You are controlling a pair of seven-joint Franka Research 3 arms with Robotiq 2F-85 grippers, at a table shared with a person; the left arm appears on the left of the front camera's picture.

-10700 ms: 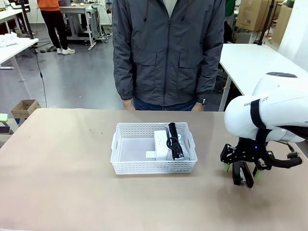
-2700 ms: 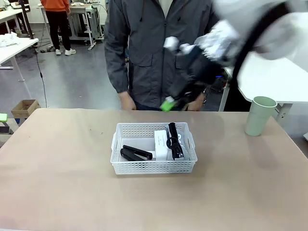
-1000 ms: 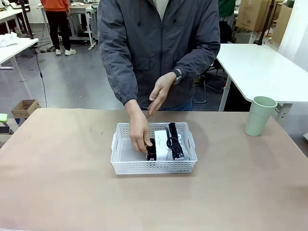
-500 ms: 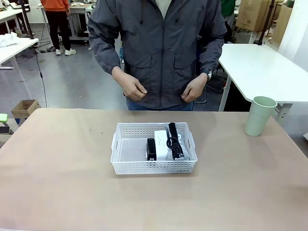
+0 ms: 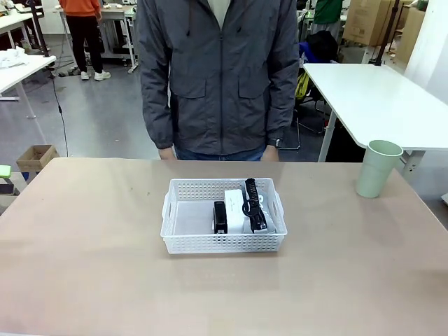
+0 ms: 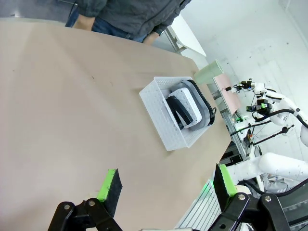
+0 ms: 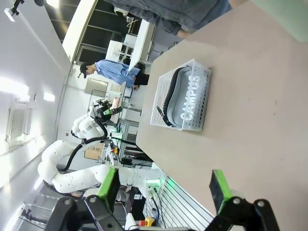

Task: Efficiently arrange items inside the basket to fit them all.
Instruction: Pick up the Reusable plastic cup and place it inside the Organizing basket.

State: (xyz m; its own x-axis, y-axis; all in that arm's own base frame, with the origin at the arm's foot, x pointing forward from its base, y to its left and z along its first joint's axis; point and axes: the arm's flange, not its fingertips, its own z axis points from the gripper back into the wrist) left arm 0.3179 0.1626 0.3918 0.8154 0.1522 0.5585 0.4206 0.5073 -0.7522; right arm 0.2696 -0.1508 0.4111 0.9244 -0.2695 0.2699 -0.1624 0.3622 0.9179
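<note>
Front view: the basket (image 5: 168, 211) sits mid-desk (image 5: 84, 266), slightly toward the far edge. Inside it, the stapler (image 5: 220, 217) lies lengthwise just left of the box (image 5: 234, 204). The pouch (image 5: 260, 212) fills the right end, its black strap (image 5: 250, 199) running along the top. The left part of the basket floor is bare. The cup (image 5: 379, 169) stands upright near the far right corner of the desk, well apart from the basket. A person (image 5: 220, 77) in a grey jacket stands at the far edge, arms down.

Left wrist view: the left fingers (image 6: 109, 185) are spread wide, with nothing between them, above bare desk. The basket (image 6: 161, 120) lies well beyond them, with the stapler (image 6: 178, 109), box (image 6: 191, 102) and pouch (image 6: 206, 101) side by side in it. The cup (image 6: 207, 73) stands past the basket, outside it.

Right wrist view: the right fingers (image 7: 108, 185) are likewise spread wide, with nothing between them. The basket (image 7: 204, 98) rests far off on the desk, and the pouch (image 7: 175, 94) shows over its rim. White letters reading CAMPUS show inside the basket.
</note>
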